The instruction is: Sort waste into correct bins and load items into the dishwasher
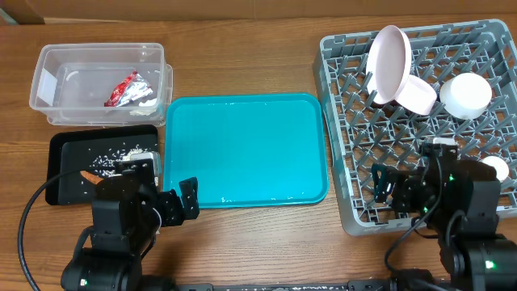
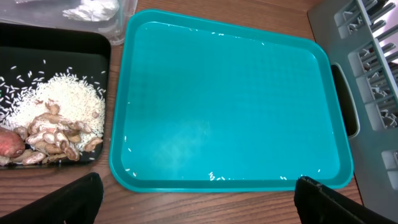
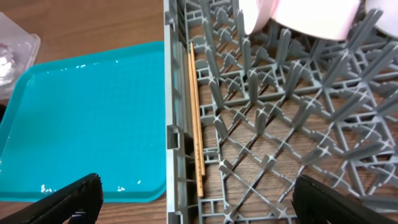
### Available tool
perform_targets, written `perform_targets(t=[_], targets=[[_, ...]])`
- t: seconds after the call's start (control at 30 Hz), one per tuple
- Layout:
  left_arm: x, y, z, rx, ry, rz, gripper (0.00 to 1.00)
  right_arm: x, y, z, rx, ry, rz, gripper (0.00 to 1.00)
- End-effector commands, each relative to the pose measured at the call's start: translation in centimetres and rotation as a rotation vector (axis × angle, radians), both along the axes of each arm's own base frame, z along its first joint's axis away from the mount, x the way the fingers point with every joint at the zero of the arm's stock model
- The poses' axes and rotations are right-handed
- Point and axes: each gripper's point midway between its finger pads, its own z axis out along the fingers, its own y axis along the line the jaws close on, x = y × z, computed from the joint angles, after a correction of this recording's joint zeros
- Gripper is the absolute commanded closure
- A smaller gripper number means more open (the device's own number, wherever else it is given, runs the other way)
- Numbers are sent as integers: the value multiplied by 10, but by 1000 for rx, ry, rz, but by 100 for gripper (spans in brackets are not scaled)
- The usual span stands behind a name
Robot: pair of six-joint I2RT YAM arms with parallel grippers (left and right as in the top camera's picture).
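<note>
- Left fingers [image 2: 78, 199]: spread wide, holding nothing, above the near edge of the teal tray [image 1: 242, 145].
- Right fingers [image 3: 68, 199]: spread wide, holding nothing, over the near left corner of the dish rack [image 1: 339, 162].
- Foil wrapper [image 1: 125, 89]: inside the clear tub [image 1: 48, 61], far left of the desk [image 1: 258, 250].
- Rice [image 2: 65, 93], nut shells [image 2: 56, 134] and carrot [image 2: 9, 142]: heaped together in the black tray [image 1: 60, 145], just beside the tub.
- Plate [image 1: 388, 56]: tilted on edge among the rack's far pegs, bowl [image 1: 418, 95] touching it, cup [image 1: 466, 94] just right of the bowl.
- Chopsticks [image 3: 196, 118]: lying together along the rack's left wall, inside.
- Teal tray: between bins and rack, a few stray grains at its edges.
</note>
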Motion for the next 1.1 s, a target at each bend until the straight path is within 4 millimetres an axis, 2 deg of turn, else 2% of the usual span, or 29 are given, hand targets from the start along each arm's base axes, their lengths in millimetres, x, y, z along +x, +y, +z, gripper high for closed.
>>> perform_targets(t=[0.0, 0.27, 0.4, 0.57, 0.7, 0.83, 0.87, 1.07], targets=[[0, 1, -3, -4, 10, 12, 0, -6, -3, 5, -16, -69, -12, 0], [0, 1, -3, -4, 10, 12, 0, -5, -3, 9, -15, -449, -18, 0], [0, 1, -4, -3, 11, 12, 0, 3, -1, 8, -11, -648, -13, 0], [0, 1, -4, -3, 12, 12, 0, 13, -5, 6, -18, -809, -38, 0], [0, 1, -4, -3, 12, 12, 0, 18, -5, -6, -83, -848, -13, 0], [0, 1, -4, -3, 12, 12, 0, 23, -5, -35, -125, -797, 3, 0], [0, 1, -4, -3, 12, 12, 0, 23, -5, -48, -124, -743, 7, 0], [0, 1, -4, -3, 12, 12, 0, 23, -5, -45, -143, -755, 11, 0]])
